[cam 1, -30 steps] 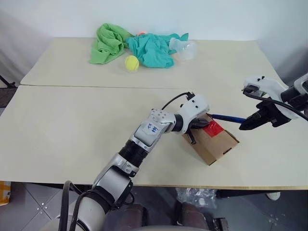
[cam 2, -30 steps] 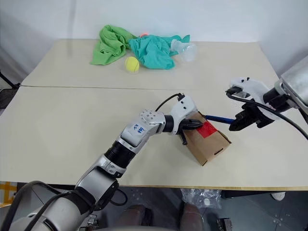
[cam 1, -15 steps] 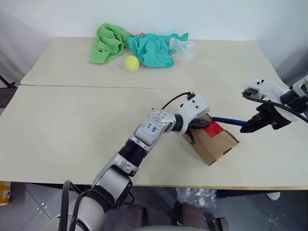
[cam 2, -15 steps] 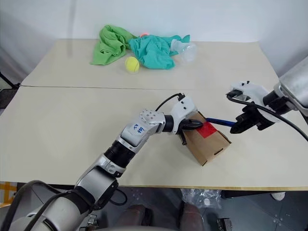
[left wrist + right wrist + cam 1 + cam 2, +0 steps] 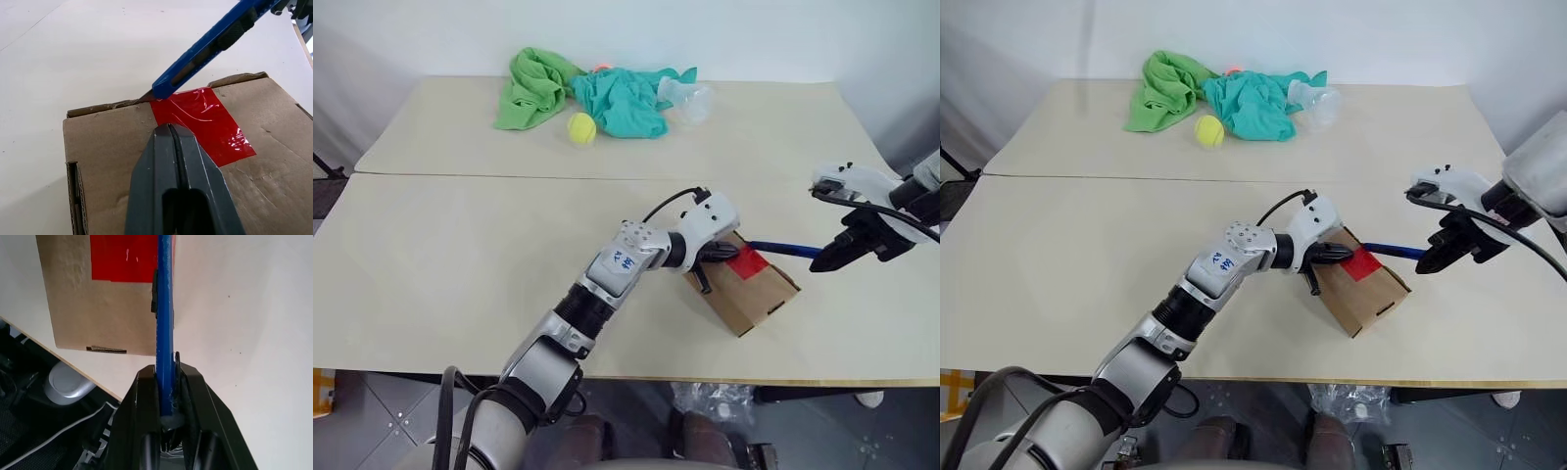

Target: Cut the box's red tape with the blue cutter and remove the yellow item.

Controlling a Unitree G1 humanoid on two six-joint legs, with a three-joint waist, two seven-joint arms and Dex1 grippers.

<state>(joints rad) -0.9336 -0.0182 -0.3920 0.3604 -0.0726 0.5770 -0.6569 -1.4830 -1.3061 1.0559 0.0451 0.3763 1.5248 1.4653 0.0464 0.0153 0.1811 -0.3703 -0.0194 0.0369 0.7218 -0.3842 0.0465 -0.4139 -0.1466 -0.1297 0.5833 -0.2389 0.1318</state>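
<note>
Just past the closed, empty left gripper point(image 5: 170, 128) pinning the box point(image 5: 274, 147): right gripper point(image 5: 167, 377) clamps blue cutter point(image 5: 210, 46), tip at red tape point(image 5: 203, 122) edge. Cutting step; next probably needs dragging along the seam.

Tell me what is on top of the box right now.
On the box lie the red tape, the left gripper's shut fingers and the blue cutter's tip at the tape's edge. The closed flaps cover the inside.

Blue handwritten marks on a small white sticker point(image 5: 623, 259) on my left forearm, well behind my left gripper point(image 5: 717, 257); too small to read. No other text, brand or no. legible anywhere.
</note>
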